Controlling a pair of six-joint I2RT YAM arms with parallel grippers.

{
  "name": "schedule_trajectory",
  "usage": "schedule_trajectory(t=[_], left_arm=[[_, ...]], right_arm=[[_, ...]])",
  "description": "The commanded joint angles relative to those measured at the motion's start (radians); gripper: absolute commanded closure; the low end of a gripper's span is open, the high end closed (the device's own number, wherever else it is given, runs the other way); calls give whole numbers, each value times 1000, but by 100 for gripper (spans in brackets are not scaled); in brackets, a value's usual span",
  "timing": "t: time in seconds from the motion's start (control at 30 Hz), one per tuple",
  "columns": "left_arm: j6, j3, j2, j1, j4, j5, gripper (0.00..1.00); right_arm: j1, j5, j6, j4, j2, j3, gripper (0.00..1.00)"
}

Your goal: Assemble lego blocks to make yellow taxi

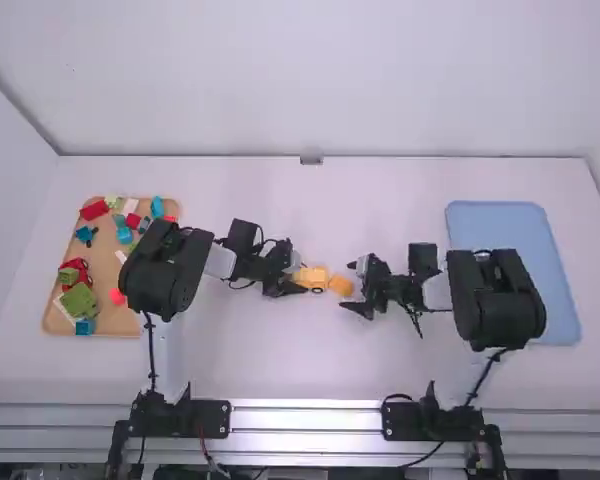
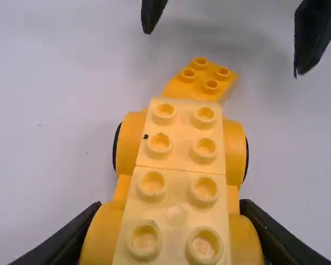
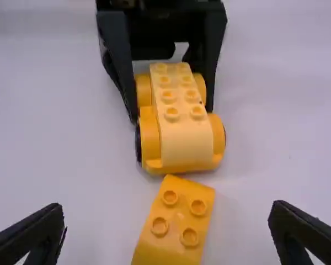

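Although the taxi is already near to its final form, it does not seem finished to me. The yellow car (image 3: 185,154) stands in the middle part of the surface (image 1: 320,360), between the two arms. Its base carries the wheels (image 2: 234,146), and two pale yellow blocks (image 2: 179,176) sit on top, one after the other, with a fine seam between them. What is left, I suppose, is to join the loose block (image 3: 174,221), probably as the roof, and perhaps to press it well down.

This block lies upright, studs up, just beside the car's end and slightly turned from its line. It is of deeper yellow than the pale top, with four round studs and one sloping side. The car is long and narrow; it shows eight studs in pairs, then a smooth slope which goes down to the end.

The left claw (image 2: 171,207) holds the car by its sides. The right claw (image 3: 166,207) is spread wide, with the loose block between its fingers but not gripped.
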Motion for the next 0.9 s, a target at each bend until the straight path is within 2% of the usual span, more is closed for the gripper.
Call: schedule_trajectory(t=[0.0, 0.13, 0.2, 0.27, 0.37, 0.47, 0.57, 0.87], left_arm=[[-11, -11, 19, 0, -11, -34, 89], [-19, -2, 19, -8, -11, -33, 89], [-40, 2, 19, -8, -9, -34, 89], [-88, 16, 19, -8, -9, -34, 89], [-87, 22, 19, -8, -12, -34, 90], [-61, 16, 19, -8, -13, -35, 91], [-56, 1, 19, -8, -12, -37, 92], [-55, -44, 19, -8, -9, -81, 91]], right_arm=[[38, 144, 217, 117, -10, -66, 1], [80, 234, 315, 258, -6, -115, 1], [83, 233, 307, 255, -3, -115, 2], [80, 229, 302, 229, 22, -91, 10], [64, 216, 302, 224, 75, -52, 12], [45, 137, 270, 225, 109, -28, 14], [24, 97, 257, 225, 144, -3, 22], [19, 71, 223, 224, 167, 10, 34]])
